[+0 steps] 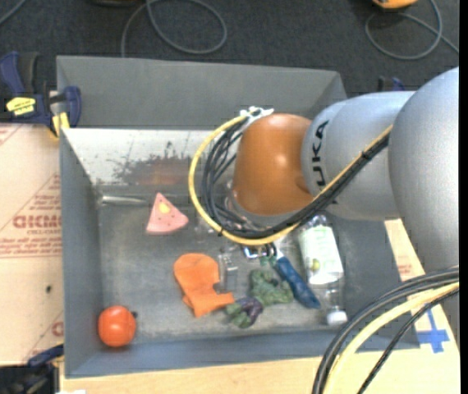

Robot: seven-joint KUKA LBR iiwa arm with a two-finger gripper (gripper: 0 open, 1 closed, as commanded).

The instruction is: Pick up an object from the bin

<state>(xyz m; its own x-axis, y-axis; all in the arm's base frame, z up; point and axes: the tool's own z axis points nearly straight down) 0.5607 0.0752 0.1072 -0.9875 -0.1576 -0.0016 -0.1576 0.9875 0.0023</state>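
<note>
Bin's left floor (127, 261) lies open; heap (267, 289) crowds the right.

In the bin (135, 261), a ball (117, 326) lies front-left, a wedge (167, 216) farther back, a bottle (320, 257) right.

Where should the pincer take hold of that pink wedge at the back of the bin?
Probably from straight above, closing on the pink wedge across its two slanted sides, about midway down. It seems to lie flat and alone, with bare bin floor on either side.
</note>
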